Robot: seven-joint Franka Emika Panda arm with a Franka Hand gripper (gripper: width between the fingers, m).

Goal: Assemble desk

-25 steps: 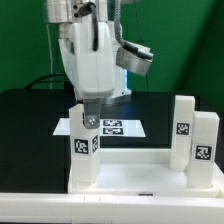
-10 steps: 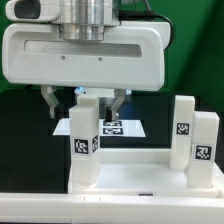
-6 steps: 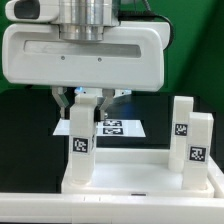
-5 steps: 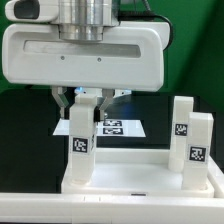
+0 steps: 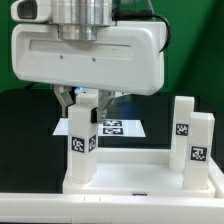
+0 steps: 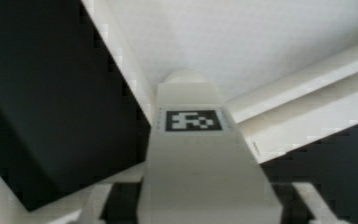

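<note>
The tabletop (image 5: 130,178), a white slab with a raised rim, fills the lower part of the exterior view. On its corner toward the exterior view's left stands one upright leg (image 5: 82,140), a white square-section block with a tag on each of its two visible faces. At the right of the frame two more legs stand upright just beside each other: the farther right-hand leg (image 5: 182,125) and the nearer right-hand leg (image 5: 204,143), each with one tag visible.

The gripper (image 5: 88,100) hangs directly over the left-hand leg, its broad white body covering the upper half of the frame. One dark finger (image 5: 66,101) lies against the leg's upper left side and the other against its upper right side, so the fingers are clenched on the top of this leg. In the wrist view the same leg (image 6: 201,160) runs away from the camera, a tag on its face, with dark pads flanking it at the picture's lower edge; contact there is probably firm, though blur limits certainty.

Behind the legs, at mid-frame, the marker board (image 5: 118,127) lies flat on the black table (image 5: 25,130).
</note>
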